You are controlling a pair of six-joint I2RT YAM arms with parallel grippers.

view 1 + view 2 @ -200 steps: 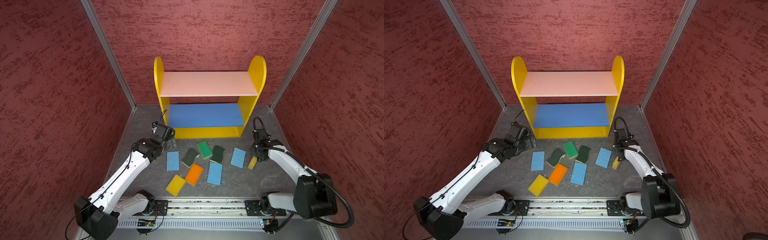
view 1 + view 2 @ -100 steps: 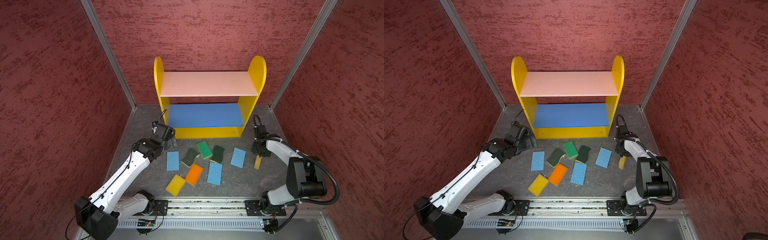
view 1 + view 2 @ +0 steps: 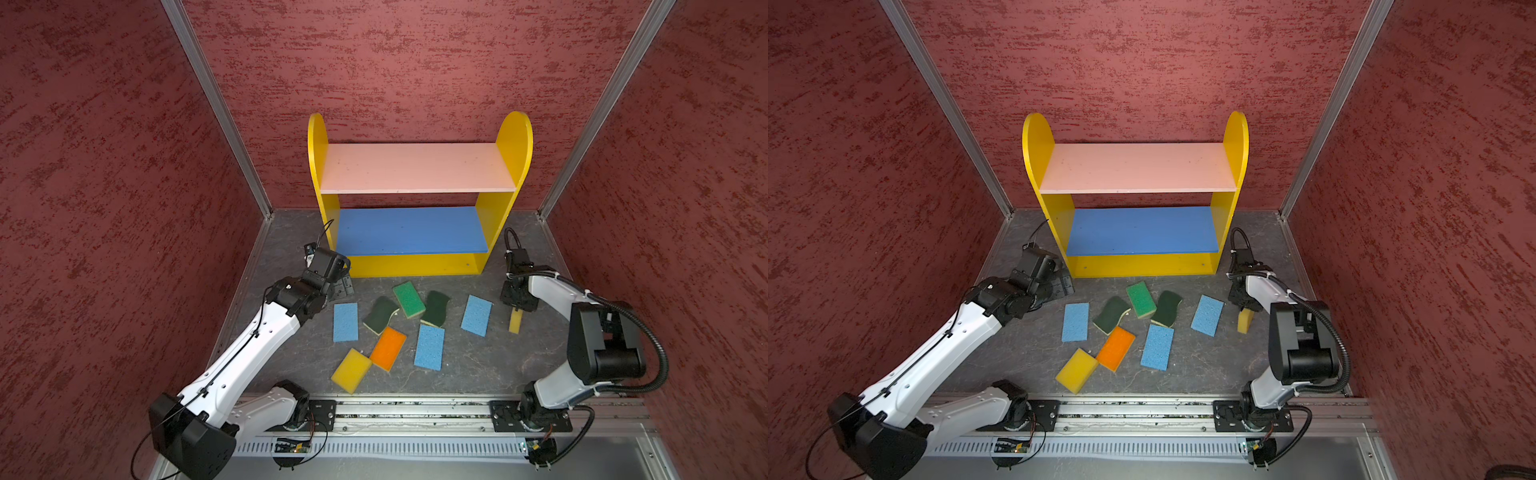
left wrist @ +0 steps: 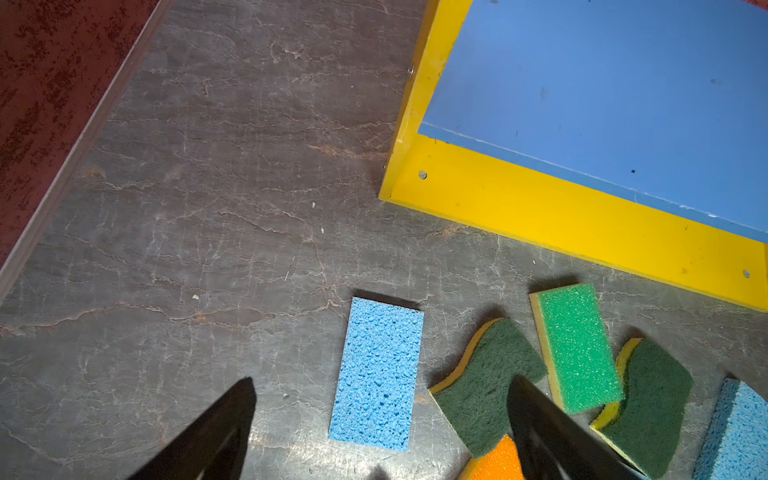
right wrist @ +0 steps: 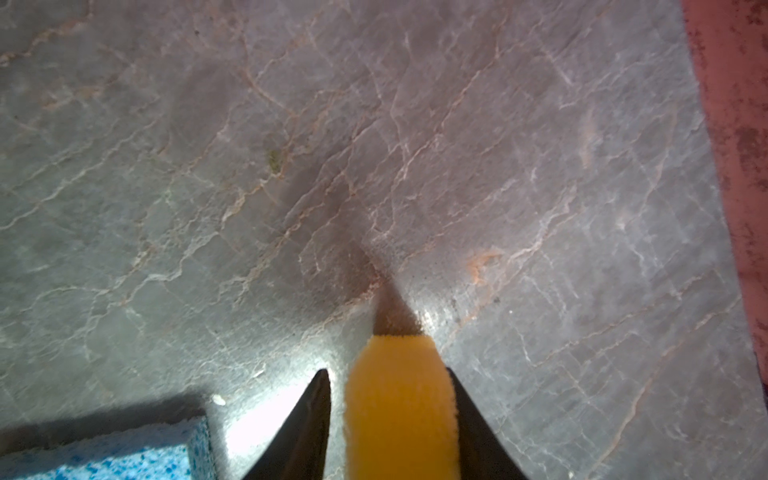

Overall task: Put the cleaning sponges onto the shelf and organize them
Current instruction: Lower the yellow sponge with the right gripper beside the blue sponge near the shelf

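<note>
Shelf [image 3: 415, 264]: stands at the rear of the grey floor [image 3: 286, 245].
Right gripper [image 5: 386, 370]: off the shelf's right front corner, fingers loosely straddling an on-edge yellow sponge [image 5: 401, 411], a gap on one side.
Left gripper [image 4: 380, 380]: off the shelf's left front corner, fingers spread wide above a light blue sponge [image 4: 376, 353].
Other sponges [image 3: 387, 348]: scattered before the shelf.

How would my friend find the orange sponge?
Find the yellow shelf at the back, then look at the gray table before it. The orange sponge lies toward the front, beside a yellow sponge. Nothing else there is orange.
</note>
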